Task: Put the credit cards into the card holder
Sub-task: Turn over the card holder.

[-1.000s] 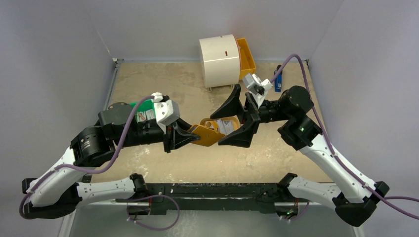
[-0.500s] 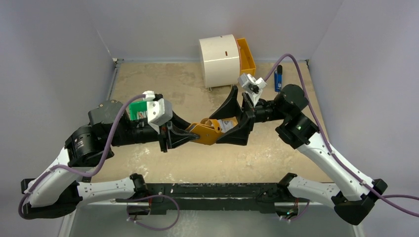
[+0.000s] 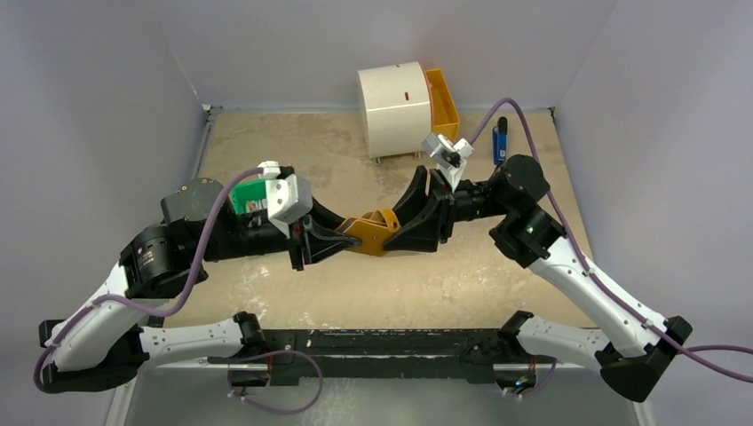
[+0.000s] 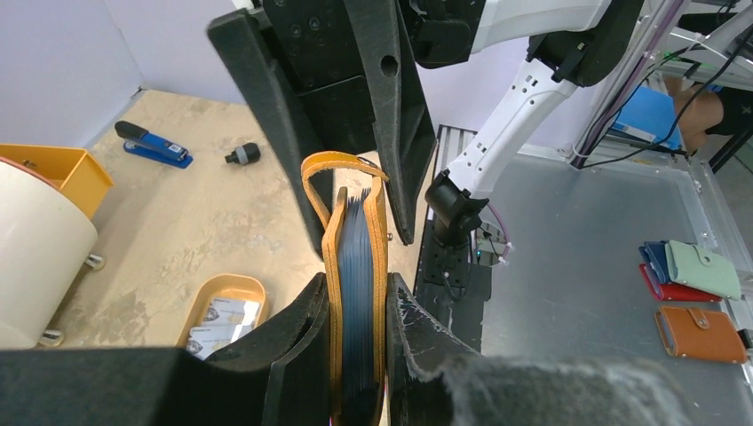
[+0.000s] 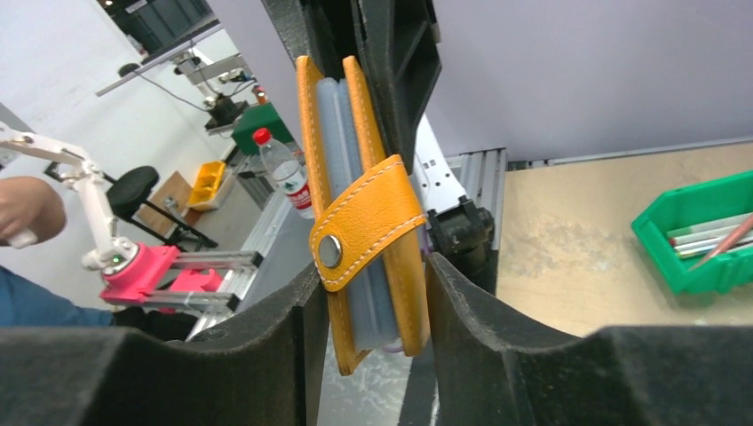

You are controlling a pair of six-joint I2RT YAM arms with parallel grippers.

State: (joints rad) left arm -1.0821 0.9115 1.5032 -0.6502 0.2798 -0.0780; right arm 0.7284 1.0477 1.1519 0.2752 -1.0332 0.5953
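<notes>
**Card holder held in mid-air by the left gripper as the right one closes on it; loose cards on the desk below**

The tan leather card holder hangs above the middle of the desk, between the two arms, which meet end to end. The left gripper is clenched on one end of it. In the left wrist view its two black fingers press flat on the two covers, with a stack of dark blue-grey leaves between them. The right gripper is closing on the opposite end. In the right wrist view its fingers are on either side of the covers, and the strap with its metal snap folds across the edge between them. Whether the pale leaves inside are cards or pockets cannot be told.

The credit cards, white with small printed marks, lie in a shallow tan tray on the desk beneath the holder. They show only in the left wrist view.

At the far edge of the desk stands a white drum-shaped container with an orange bin just to the right of it. A blue stapler lies to its right and a small black knob lies near the stapler. A green bin of grey sticks sits on the left side of the desk.
</notes>
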